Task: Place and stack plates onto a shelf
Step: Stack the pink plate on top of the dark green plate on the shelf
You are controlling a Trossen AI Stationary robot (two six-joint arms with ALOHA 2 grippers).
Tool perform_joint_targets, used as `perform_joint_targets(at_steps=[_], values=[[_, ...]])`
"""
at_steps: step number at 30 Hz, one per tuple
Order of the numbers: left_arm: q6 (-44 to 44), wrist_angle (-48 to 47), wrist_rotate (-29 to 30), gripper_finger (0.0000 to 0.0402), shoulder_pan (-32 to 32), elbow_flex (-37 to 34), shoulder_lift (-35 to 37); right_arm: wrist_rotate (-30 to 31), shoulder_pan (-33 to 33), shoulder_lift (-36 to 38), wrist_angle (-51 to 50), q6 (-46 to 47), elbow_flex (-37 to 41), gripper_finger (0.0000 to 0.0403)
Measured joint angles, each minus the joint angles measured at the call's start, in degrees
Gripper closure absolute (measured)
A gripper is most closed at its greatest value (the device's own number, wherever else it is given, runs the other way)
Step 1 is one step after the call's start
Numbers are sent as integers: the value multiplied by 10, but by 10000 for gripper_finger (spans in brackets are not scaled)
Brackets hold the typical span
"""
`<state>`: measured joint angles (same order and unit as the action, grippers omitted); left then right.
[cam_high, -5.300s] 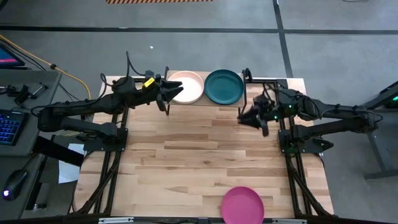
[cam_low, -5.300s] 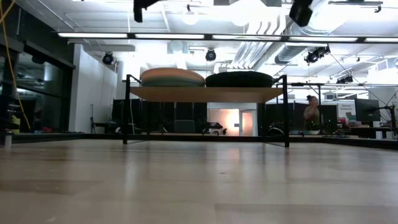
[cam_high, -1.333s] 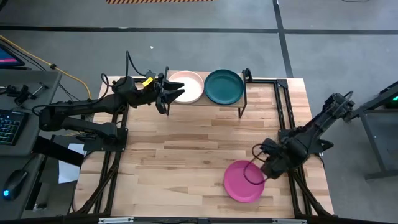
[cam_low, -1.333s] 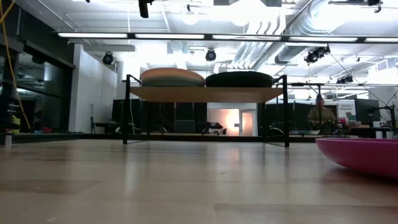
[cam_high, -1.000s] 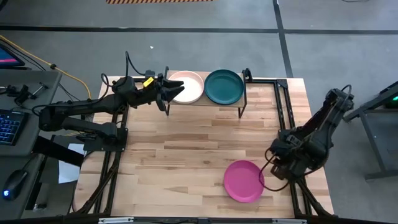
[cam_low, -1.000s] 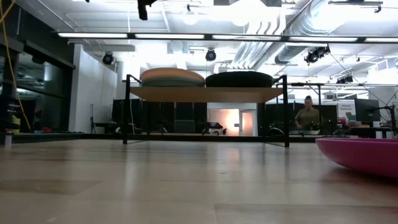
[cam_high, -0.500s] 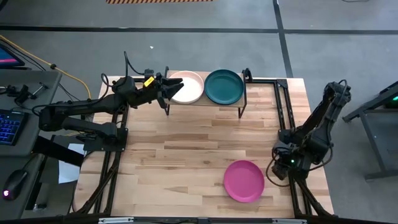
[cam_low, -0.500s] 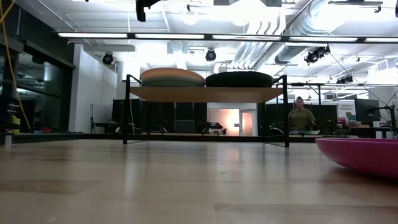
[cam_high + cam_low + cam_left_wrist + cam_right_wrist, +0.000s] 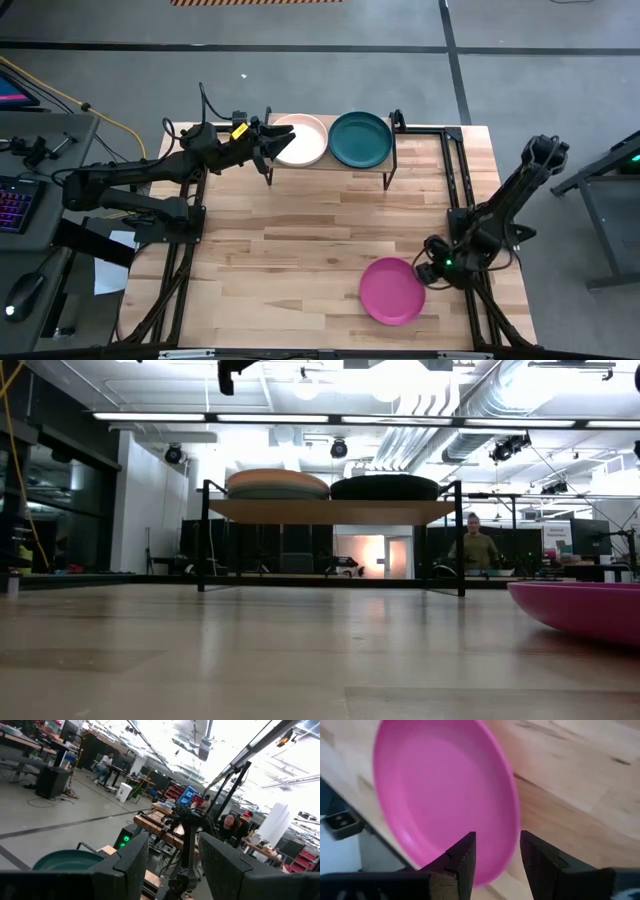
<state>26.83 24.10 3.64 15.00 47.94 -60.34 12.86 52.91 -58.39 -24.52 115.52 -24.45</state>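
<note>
We look down on a light wooden table [image 9: 300, 240] standing on a grey floor, with a bright, open workshop visible beyond it in the low view, where one person [image 9: 472, 548] stands far behind. Two dark arms flank the table. The shelf [image 9: 330, 165] sits at the upper centre of the high view, carrying two stacks: one topped by a white plate [image 9: 300, 140], one by a dark teal plate [image 9: 360, 138]; from table height we make out a greenish plate [image 9: 275, 491] under the pale top one. A single magenta plate [image 9: 392, 291] lies on the table at lower right, well apart from the shelf. The right gripper [image 9: 432, 272] is at that plate's right rim, its two fingers [image 9: 462, 857] narrowly parted above the edge, not closed. The left gripper [image 9: 278, 146] hovers at the shelf's left end, fingers apart and empty.
</note>
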Motion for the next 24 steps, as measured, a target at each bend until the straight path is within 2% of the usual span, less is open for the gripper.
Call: perform_joint_targets(at_steps=[10, 24], values=[[0, 0, 0, 241, 0, 0, 0, -24, -15, -67, 3, 28, -2, 268], [-10, 0, 0, 241, 0, 0, 0, -25, -33, -137, 39, 80, -10, 268]])
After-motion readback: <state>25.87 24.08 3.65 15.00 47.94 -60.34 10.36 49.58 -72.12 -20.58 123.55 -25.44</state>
